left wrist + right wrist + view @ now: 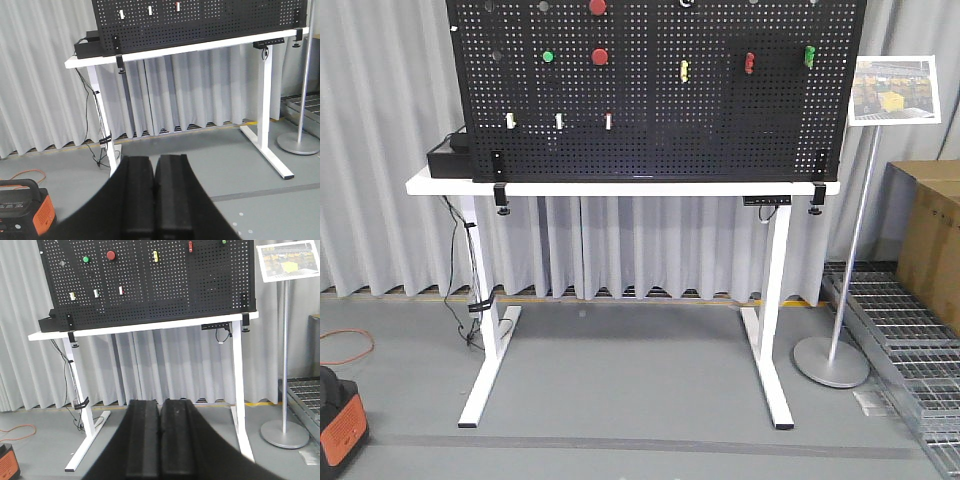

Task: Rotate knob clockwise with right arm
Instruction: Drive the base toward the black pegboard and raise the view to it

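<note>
- Tool state: right gripper [160, 407] closed, black fingers [144, 440] pressed flat together with nothing held; low in its wrist view, well apart from the board.
- Second tool: left gripper [154, 162] closed in the same way and holding nothing, seen above grey floor in front of the table.
- Between right gripper and target: bare floor [45, 460], then white table [150, 326] on two white legs.
- On the table: black pegboard [150, 300], upright, clamped at its lower corners, facing the arms.
- Target: knob [62, 262], a small grey round spot in the upper left of the pegboard, left of green button [86, 259] and, further right, red disc [111, 255].
- Knob face turned squarely outward from the board, turning axis level and toward the cameras; direction of the bar across it too small to tell.
- Elsewhere on the board: yellow handle [155, 256], red handle [190, 246], and a row of white toggles [96, 292] below the knob.
- Surroundings: sign stand [285, 355] right of the table, grey curtain [20, 365] behind, cables [67, 360] down the left leg, orange-and-black unit [22, 210] on the floor at left.
</note>
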### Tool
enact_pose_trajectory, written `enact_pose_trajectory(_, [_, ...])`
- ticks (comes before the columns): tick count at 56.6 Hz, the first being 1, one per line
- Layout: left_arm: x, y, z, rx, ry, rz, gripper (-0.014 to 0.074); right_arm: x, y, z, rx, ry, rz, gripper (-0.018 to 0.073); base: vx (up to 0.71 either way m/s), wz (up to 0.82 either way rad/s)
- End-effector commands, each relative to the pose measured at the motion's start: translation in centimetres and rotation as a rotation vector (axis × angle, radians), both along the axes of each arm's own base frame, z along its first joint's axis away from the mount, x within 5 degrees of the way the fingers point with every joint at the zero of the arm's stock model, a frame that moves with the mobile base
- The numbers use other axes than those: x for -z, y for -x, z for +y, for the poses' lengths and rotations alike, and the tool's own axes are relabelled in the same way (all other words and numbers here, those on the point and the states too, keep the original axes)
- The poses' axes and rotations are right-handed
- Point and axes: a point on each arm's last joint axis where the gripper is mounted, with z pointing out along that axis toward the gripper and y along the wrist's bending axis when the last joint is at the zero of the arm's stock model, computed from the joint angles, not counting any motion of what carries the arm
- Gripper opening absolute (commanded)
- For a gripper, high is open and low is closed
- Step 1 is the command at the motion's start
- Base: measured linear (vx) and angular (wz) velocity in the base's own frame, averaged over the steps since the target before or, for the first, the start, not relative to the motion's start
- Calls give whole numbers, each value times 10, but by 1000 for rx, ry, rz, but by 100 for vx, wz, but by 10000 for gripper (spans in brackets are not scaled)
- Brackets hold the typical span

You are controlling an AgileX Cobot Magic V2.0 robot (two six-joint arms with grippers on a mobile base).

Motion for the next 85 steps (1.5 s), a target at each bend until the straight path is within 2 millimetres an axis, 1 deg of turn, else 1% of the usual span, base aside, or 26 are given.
enact_pose_trajectory(1, [3,0,0,-2,21,-64,-6,-6,1,0,3,3,-91,-8,2,-1])
enact_pose_trajectory(18, [3,0,0,-2,21,-64,-6,-6,1,0,3,3,-92,-8,10,-3])
enact_pose_trajectory(37, [3,0,0,-2,21,-64,-6,-6,1,0,3,3,-92,-8,27,-6])
enact_pose_trajectory(85, [3,0,0,-2,21,-64,-6,-6,1,0,3,3,-92,-8,39,4])
